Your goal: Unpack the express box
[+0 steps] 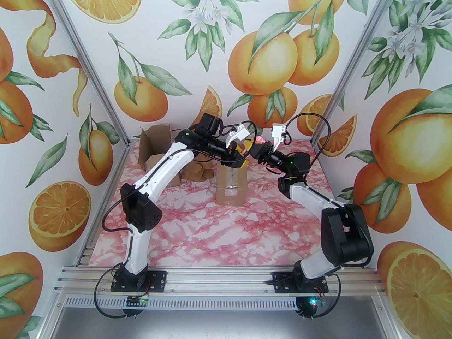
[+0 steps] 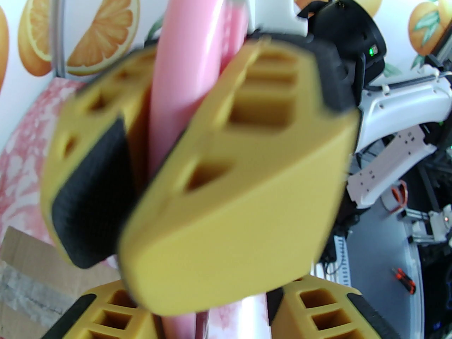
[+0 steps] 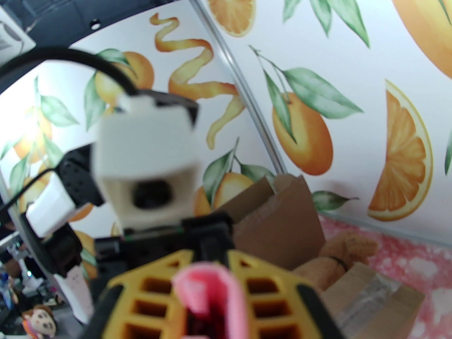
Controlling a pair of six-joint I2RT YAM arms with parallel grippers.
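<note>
The taped cardboard express box (image 1: 231,185) stands mid-table. Above it my two grippers meet. My right gripper (image 1: 255,146) is shut on a smooth pink tube-like item (image 1: 260,139), which sticks out between its yellow fingers (image 3: 279,295) in the right wrist view. The left wrist view has the pink item (image 2: 183,65) clamped by the right gripper's fingers (image 2: 247,196). Its lower end hangs between the spread fingers of my left gripper (image 2: 210,318), which looks open around it. The box's corner (image 2: 31,270) lies below.
An opened cardboard box (image 1: 155,147) stands at the back left with its flaps up. A brown plush toy (image 1: 199,170) lies between it and the express box, behind the left arm. The near half of the pink marble table (image 1: 226,238) is bare.
</note>
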